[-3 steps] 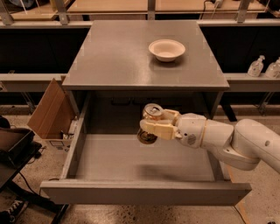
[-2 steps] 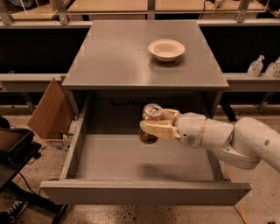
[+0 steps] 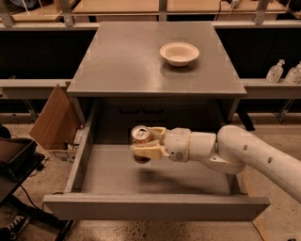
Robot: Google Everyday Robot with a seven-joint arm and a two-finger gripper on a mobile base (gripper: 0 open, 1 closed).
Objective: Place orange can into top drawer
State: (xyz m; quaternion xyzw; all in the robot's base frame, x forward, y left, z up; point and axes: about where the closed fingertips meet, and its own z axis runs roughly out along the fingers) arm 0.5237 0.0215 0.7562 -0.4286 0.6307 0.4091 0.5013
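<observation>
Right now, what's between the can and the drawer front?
Bare floor of the wide grey top drawer; the hand holds the orange-brown drink can above it, camera view.

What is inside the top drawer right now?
The top drawer shows bare floor; the gripper holds the orange can above it. The arm covers the right part.

Lab with benches (image 3: 117,5) and pump bottles (image 3: 275,71); jaws hold can (image 3: 140,134) over drawer (image 3: 155,207).

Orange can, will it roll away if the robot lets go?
Probably not: the orange can sits upright in the gripper, so it should land on its flat end. If tipped, its round body would likely roll, though the top drawer has walls to stop it.
</observation>
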